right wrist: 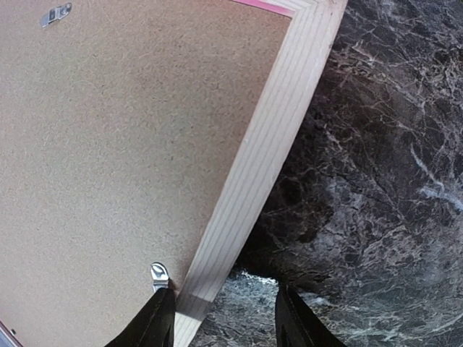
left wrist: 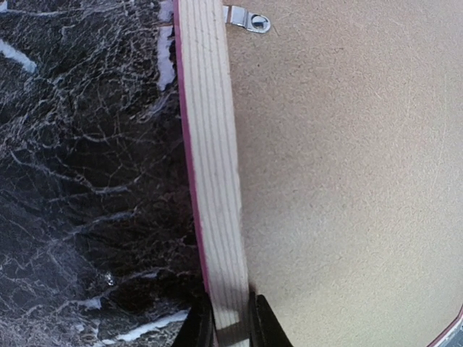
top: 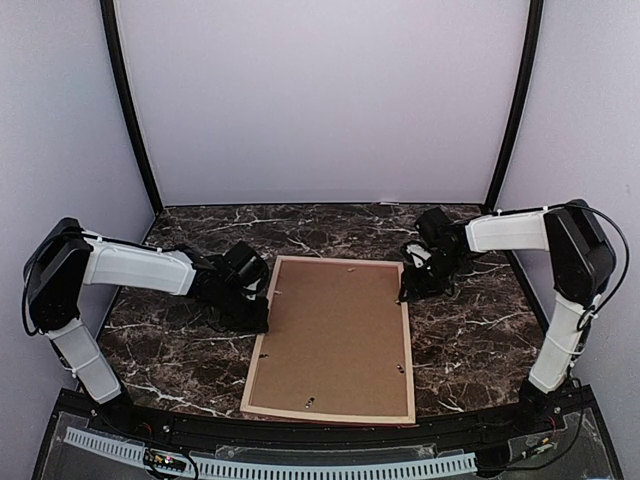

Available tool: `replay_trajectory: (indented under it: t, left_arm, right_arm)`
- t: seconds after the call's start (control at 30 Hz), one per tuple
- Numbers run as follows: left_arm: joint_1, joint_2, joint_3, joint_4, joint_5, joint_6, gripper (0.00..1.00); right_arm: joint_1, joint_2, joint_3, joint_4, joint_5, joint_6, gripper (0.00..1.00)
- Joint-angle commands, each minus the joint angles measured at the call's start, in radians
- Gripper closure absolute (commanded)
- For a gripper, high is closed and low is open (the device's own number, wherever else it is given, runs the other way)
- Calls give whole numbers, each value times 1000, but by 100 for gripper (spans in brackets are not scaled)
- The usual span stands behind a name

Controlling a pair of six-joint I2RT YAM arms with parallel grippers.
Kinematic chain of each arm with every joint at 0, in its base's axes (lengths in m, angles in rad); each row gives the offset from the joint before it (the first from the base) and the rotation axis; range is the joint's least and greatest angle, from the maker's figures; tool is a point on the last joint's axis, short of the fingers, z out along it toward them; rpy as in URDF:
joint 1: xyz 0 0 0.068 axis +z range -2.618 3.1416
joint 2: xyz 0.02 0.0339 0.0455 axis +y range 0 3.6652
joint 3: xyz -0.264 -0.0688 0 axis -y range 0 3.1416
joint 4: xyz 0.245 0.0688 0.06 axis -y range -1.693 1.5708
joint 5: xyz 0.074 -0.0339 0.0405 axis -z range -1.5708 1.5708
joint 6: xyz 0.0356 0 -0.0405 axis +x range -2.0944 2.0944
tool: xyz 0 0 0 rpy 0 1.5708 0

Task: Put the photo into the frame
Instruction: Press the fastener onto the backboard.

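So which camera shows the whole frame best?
The top view: the whole frame lies flat, back up, with the board in it. The left wrist view shows only one rail; the right wrist view shows only one corner.

Dark marble tbl [top: 470, 330] w/ frame [left wrist: 213, 144] flat on it, brown backing board [top: 335, 335] up.

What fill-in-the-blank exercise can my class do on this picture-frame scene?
1. The frame lies flat with its ___ side up, so the brown backing board shows.
2. The left gripper is ___ on one rail of the frame.
3. The right gripper stands ___, with one finger on each side of the opposite rail.
Missing words: back; shut; open.
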Motion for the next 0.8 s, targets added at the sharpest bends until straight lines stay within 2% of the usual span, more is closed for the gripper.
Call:
replay_trajectory:
  t: [0.0,0.53,0.77]
  left_arm:
    - [-9,7,-41,-27,18,3,100]
    - [-8,6,-40,-26,19,6,100]
    - [-8,11,-41,-21,24,6,100]
  right_arm:
    - [3,-13,-33,-11,7,15,52]
    - [64,40,19,-76,99,74,53]
    - [72,22,0,-49,14,83,53]
